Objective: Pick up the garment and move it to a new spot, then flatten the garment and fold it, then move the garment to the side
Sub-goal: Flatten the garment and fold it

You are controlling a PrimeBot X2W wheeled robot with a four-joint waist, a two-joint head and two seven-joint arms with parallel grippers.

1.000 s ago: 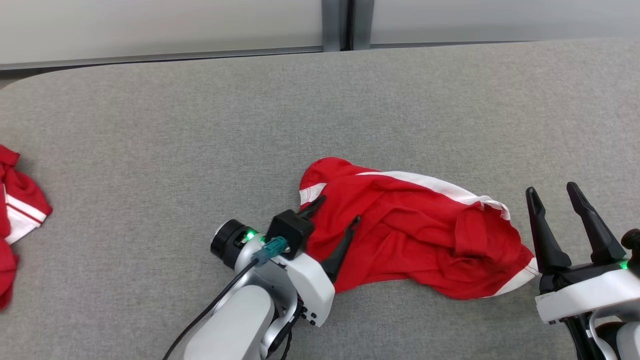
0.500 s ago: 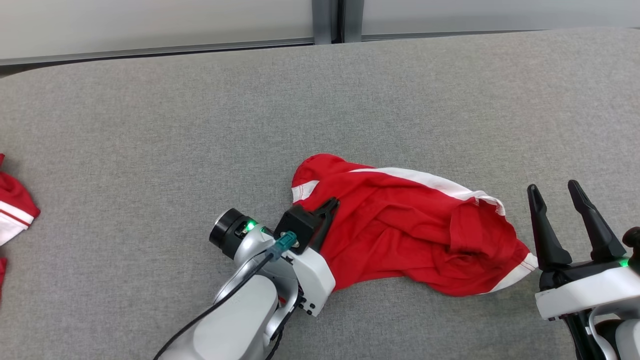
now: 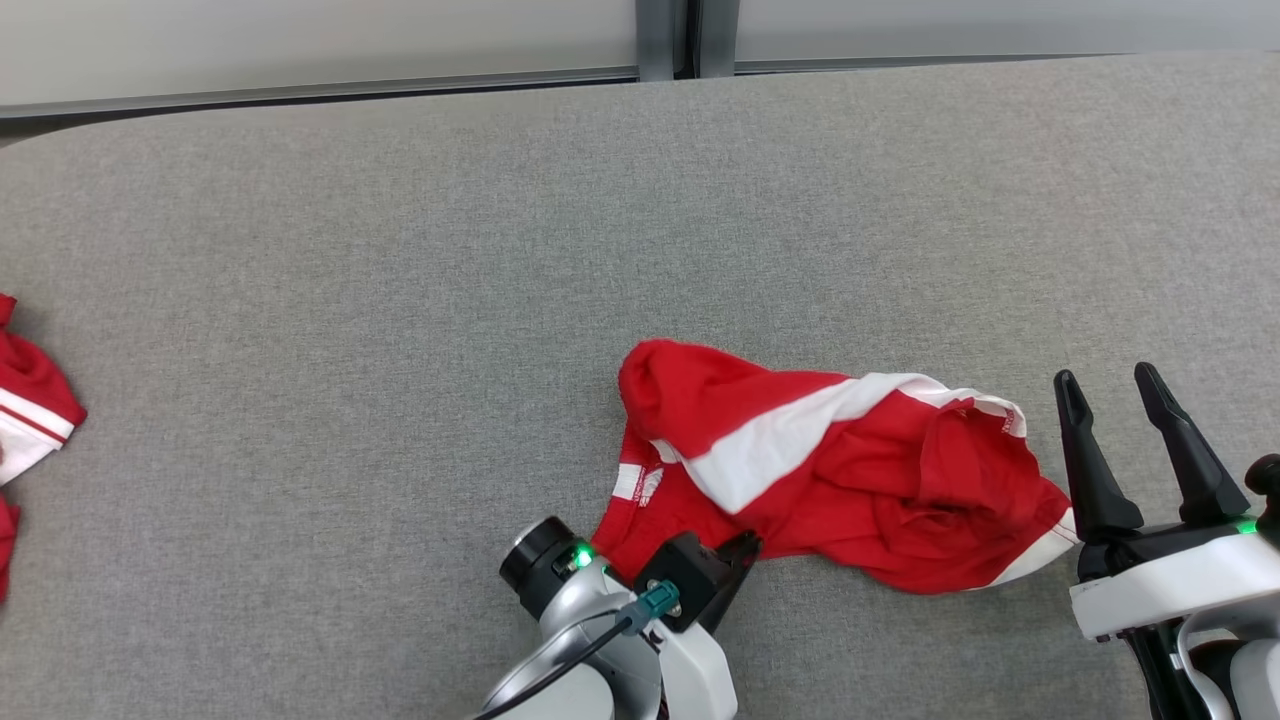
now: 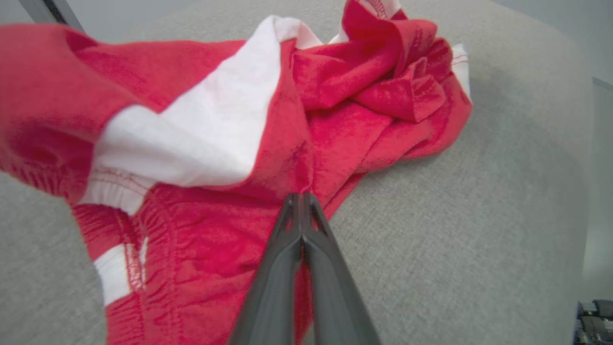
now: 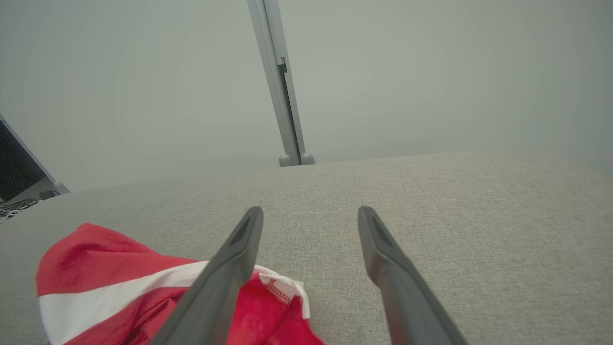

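Observation:
The garment (image 3: 850, 480) is red with a broad white stripe and lies crumpled on the grey table (image 3: 400, 280), right of centre near the front. My left gripper (image 3: 745, 548) sits at its near left edge, shut on a fold of the red cloth. In the left wrist view the fingertips (image 4: 300, 195) meet with the garment (image 4: 215, 129) pinched between them, its white band folded over on top. My right gripper (image 3: 1105, 376) stands open just right of the garment, holding nothing. In the right wrist view it (image 5: 309, 211) is open above the table, the garment (image 5: 119, 287) at lower left.
Another red and white piece of clothing (image 3: 30, 420) lies at the table's far left edge. A pale wall with a grey post (image 3: 665, 40) runs behind the table's back edge. Bare grey tabletop spreads across the middle and back.
My left gripper shut on the garment's left edge and drew back toward me. The cloth's left part turned over, bringing the white stripe on top. The right gripper stayed put.

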